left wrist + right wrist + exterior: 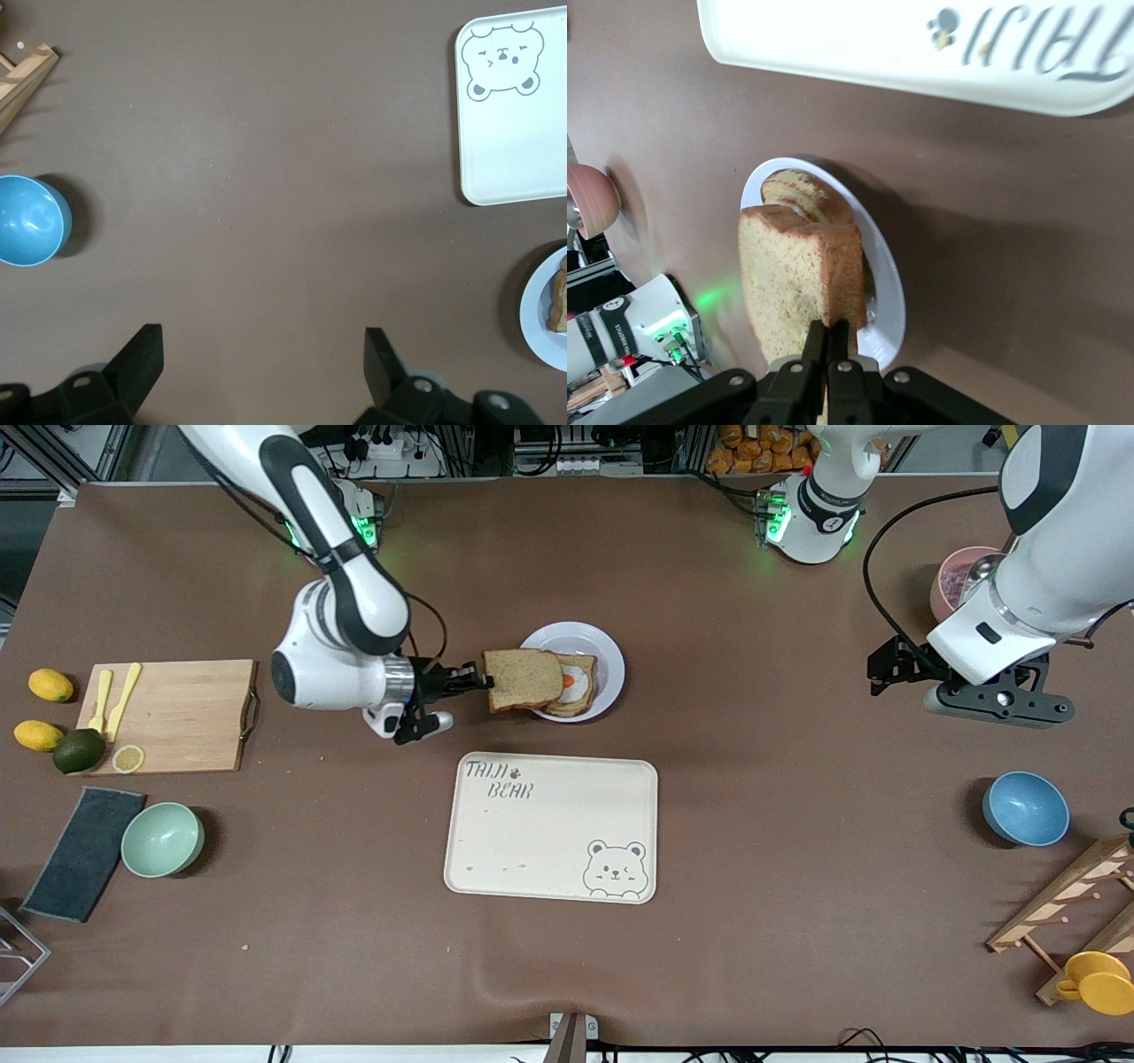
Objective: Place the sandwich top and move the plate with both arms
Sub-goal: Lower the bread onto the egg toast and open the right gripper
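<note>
Right now the right gripper point(478, 683) hangs over the counter's brown mat point(753, 824), beside the rim of the round, pale lavender-white plate point(611, 657). Its jaws are clamped on one edge of the sandwich top, a light brown wholemeal bread slice with a darker crust point(521, 678). The slice sticks out from the jaws over the plate, partly covering the toast slice bearing a fried egg point(574, 684) that lies on the plate. In the right wrist view the two black fingers point(818, 341) pinch the crust, and the held slice point(799, 274) stands above the plate point(890, 301), with the egg toast point(804, 197) showing past it.

Nearer to the front camera than the right jaws and the plate lies the cream rectangular bear-print tray point(549, 828), bare of food. Toward the right arm's end of the counter sit a wooden cutting board point(182, 713) with yellow cutlery, two lemons, an avocado point(78, 750), a mint bowl point(162, 839) and a dark cloth point(84, 852).

Meanwhile the left gripper point(890, 666) waits over bare mat toward the left arm's end, well apart from the plate, its jaws wide apart and holding nothing. Its wrist view shows both fingers point(142, 354) spread, with a blue bowl point(31, 220), the tray's bear corner point(514, 115) and a sliver of the plate point(540, 314) below. A pink bowl point(952, 580) sits near the left arm.
</note>
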Action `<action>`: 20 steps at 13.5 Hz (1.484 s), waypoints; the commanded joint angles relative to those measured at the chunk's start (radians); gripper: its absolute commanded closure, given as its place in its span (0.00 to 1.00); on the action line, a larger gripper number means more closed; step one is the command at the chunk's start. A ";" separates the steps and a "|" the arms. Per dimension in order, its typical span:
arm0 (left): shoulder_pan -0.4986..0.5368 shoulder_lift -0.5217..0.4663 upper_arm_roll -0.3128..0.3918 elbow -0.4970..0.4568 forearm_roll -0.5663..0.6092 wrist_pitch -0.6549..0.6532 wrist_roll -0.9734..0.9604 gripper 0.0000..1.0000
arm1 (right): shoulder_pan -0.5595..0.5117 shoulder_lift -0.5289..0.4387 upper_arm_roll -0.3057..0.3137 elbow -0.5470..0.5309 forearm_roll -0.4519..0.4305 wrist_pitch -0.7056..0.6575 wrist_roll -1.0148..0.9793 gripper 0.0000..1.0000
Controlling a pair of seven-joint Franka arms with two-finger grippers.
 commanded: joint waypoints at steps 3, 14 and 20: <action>0.002 0.001 -0.003 0.002 0.009 -0.007 -0.019 0.00 | 0.179 -0.040 -0.010 -0.044 0.057 0.172 0.104 1.00; 0.005 0.006 -0.002 -0.001 -0.001 -0.005 -0.011 0.00 | 0.218 0.003 -0.016 -0.041 0.060 0.246 0.152 0.70; 0.069 0.036 0.000 -0.003 -0.155 -0.017 0.001 0.00 | 0.192 -0.006 -0.021 -0.022 0.058 0.243 0.157 0.00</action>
